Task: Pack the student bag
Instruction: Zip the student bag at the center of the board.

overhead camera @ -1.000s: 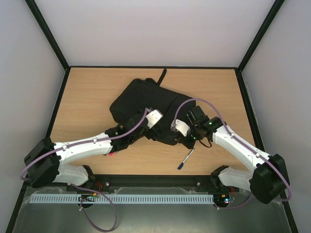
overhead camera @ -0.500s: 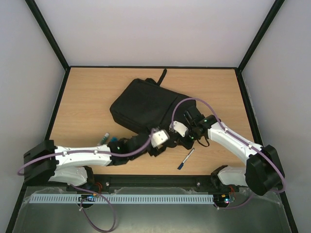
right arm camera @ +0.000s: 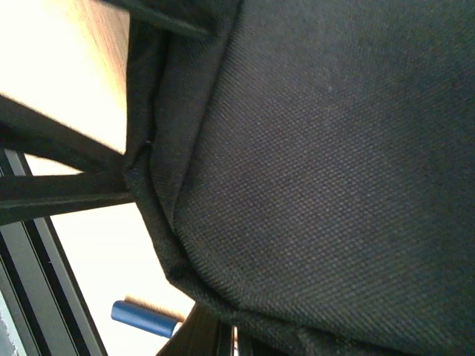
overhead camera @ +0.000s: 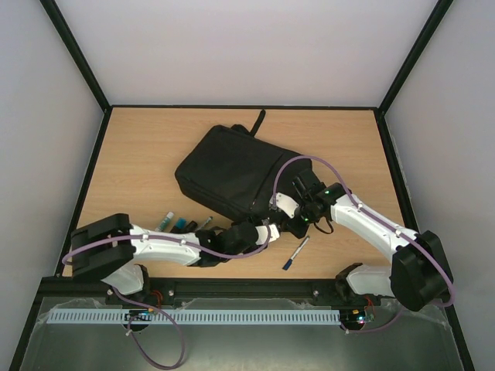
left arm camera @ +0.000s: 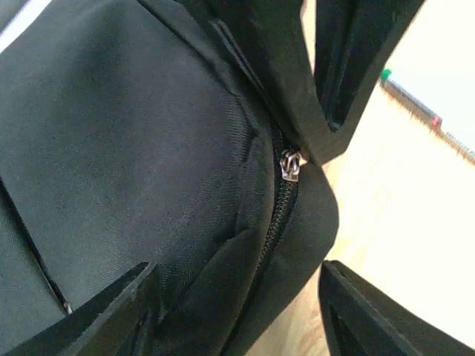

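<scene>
So our student bag is lying flat around the middle of the table. Our right gripper is pinched tight on its near edge, and the left gripper has its jaws apart either side of that same edge, right by the zip pull

No lettering, brand or number can be read anywhere. The student bag shows plain black fabric, and any print on the pen near the table's near edge is too small to read.
</scene>
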### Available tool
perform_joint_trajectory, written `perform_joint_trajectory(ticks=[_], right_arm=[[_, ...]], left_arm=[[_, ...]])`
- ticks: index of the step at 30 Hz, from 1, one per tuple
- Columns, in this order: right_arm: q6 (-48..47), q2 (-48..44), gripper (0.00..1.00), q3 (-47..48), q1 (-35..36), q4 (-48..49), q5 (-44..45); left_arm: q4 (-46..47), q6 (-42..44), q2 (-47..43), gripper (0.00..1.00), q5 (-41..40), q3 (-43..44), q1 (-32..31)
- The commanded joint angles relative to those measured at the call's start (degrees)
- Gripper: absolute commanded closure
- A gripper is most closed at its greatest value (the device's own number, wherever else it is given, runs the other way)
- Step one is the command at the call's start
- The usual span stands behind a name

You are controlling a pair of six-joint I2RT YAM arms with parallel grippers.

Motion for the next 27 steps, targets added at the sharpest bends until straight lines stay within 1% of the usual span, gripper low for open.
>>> perform_joint_trajectory(ticks=[1, 3, 6, 8, 10, 11, 18, 22, 27], right_arm=[[-0.2, 0.0, 0.99, 1.6, 0.3, -3.3, -2.9], [-0.5, 0.2, 0.99, 1.5, 0.2, -3.5, -2.3], [-1.2, 0.5, 0.99, 1.1, 0.1, -3.7, -0.8], [-1.8, 0.8, 0.99, 0.8, -1.0, -4.4, -1.0], [-2.7, 1.2, 0.99, 0.5, -2.5, -5.2, -1.0], [-3.6, 1.5, 0.99, 0.4, -3.6, -5.5, -0.7], [-9.6, 3.6, 0.99, 1.7, -13.9, -6.3, 0.9], [-10.9, 6.4, 0.99, 3.2, -18.1, -4.2, 1.6], [-10.8, 12.1, 0.99, 6.0, -22.7, -0.5, 1.4]], left_arm=[[4.1, 4.1, 3.7, 0.45, -1.0, 2.5, -0.1], [4.6, 4.8, 5.0, 0.57, -1.5, 3.4, -0.1], [4.0, 5.1, 5.5, 0.8, -1.5, 4.0, -0.1], [3.4, 4.9, 4.8, 0.89, -1.0, 3.6, -0.1], [2.7, 4.6, 4.1, 0.96, -1.1, 3.0, -0.1], [2.1, 4.5, 3.6, 0.97, -1.4, 2.7, -0.1], [-3.1, 1.7, -0.5, 0.98, -1.6, 0.3, -0.2], [-6.2, -0.8, -2.2, 0.98, -1.4, -0.6, -0.5], [-9.4, -3.2, -4.6, 0.98, -3.1, -2.0, -1.8]])
